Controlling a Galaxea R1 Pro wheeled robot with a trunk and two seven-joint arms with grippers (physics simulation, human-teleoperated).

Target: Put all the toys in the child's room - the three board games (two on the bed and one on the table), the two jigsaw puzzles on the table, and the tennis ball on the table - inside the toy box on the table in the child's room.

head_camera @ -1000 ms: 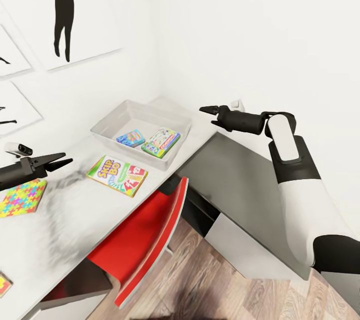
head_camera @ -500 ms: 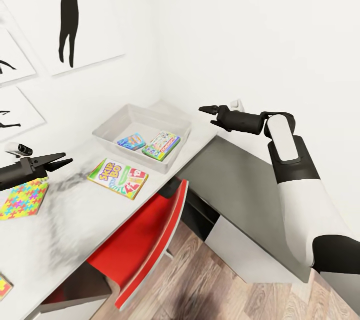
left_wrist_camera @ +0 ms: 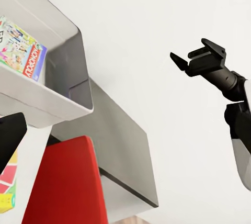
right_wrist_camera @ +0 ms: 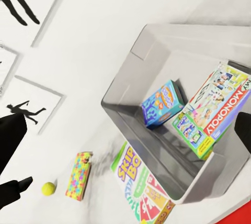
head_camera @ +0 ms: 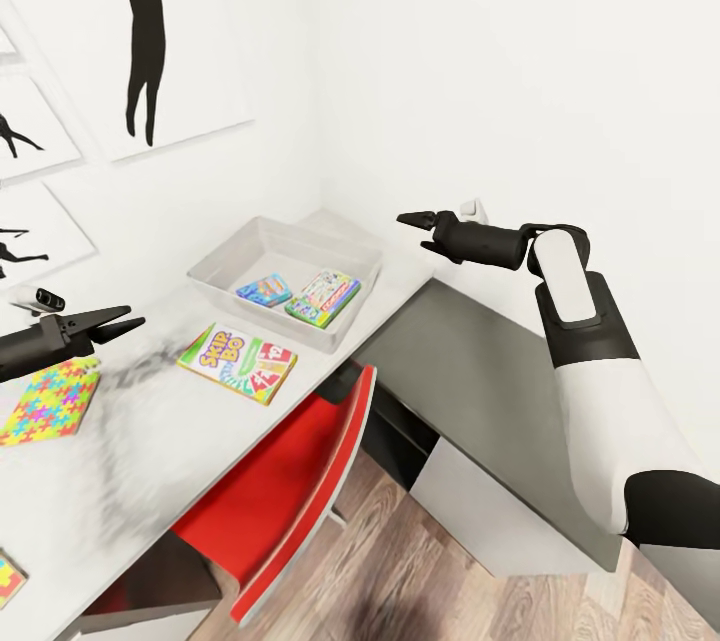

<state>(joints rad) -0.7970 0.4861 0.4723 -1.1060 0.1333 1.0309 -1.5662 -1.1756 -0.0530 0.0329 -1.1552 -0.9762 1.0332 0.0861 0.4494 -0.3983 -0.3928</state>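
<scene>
Toy box (head_camera: 215,261) on table (head_camera: 150,441), holding blue game (head_camera: 264,289) and white-green game (head_camera: 322,296); Skip-Bo box (head_camera: 237,362) just beside; puzzle (head_camera: 48,401) near left gripper (head_camera: 128,323), fingers apart. Right gripper (head_camera: 418,229) apart, raised. Tennis ball (right_wrist_camera: 48,188) beside puzzle.

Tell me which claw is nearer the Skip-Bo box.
Left. The left claw hovers just beside the Skip-Bo box over the table; the right claw hangs farther off, beyond the toy box.

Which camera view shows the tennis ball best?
The right wrist view: the tennis ball lies in plain sight on the white table, near a jigsaw puzzle. I cannot make out the ball in the head view or the left wrist view.
</scene>
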